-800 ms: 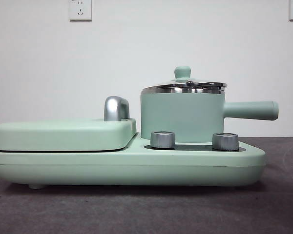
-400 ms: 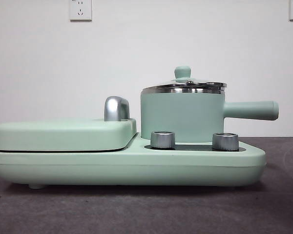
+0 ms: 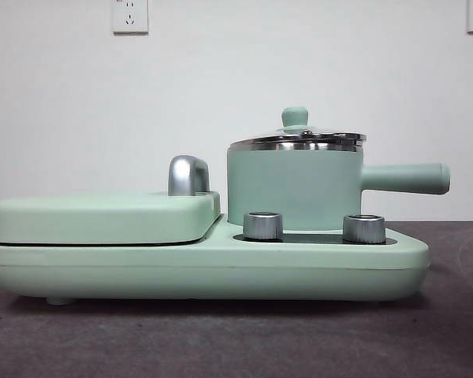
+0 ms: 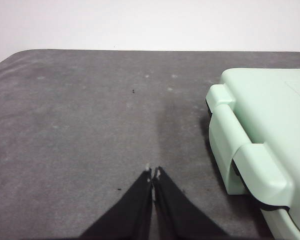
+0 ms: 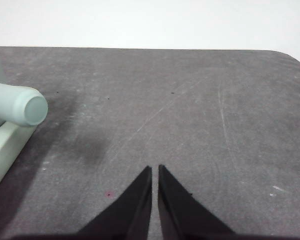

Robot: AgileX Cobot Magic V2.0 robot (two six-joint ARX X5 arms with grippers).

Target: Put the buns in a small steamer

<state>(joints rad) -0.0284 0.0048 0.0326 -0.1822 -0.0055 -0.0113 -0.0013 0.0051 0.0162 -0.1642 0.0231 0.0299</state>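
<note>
On the dark grey felt-like surface (image 3: 236, 339) stands a long mint-green cooking appliance base (image 3: 205, 268), and on its right half sits the small steamer (image 3: 296, 189), a mint-green cylindrical pot with a steel rim. Its glass lid (image 3: 299, 138), topped by a green knob (image 3: 295, 117), is on the pot. The steamer's straight side handle (image 3: 404, 178) points away to the right, and its rounded end (image 5: 25, 104) also shows in the right wrist view. Two chrome dials (image 3: 262, 225) stand on the base just in front of the pot. The left half of the base carries a flat mint-green lidded griddle (image 3: 102, 216) with a curved chrome handle (image 3: 188, 175) rising behind it; the griddle's hinged corner (image 4: 255, 145) appears in the left wrist view.

The buns show in none of the views.

The left hand (image 4: 153, 174) hangs over bare surface beside the griddle end of the appliance, its two black jaws pressed together and holding nothing. The right hand (image 5: 155, 170) hangs over bare surface beyond the steamer's handle, jaws nearly touching with only a thin slit between them, also holding nothing. Two white wall sockets (image 3: 130, 16) sit on the pale wall behind.
</note>
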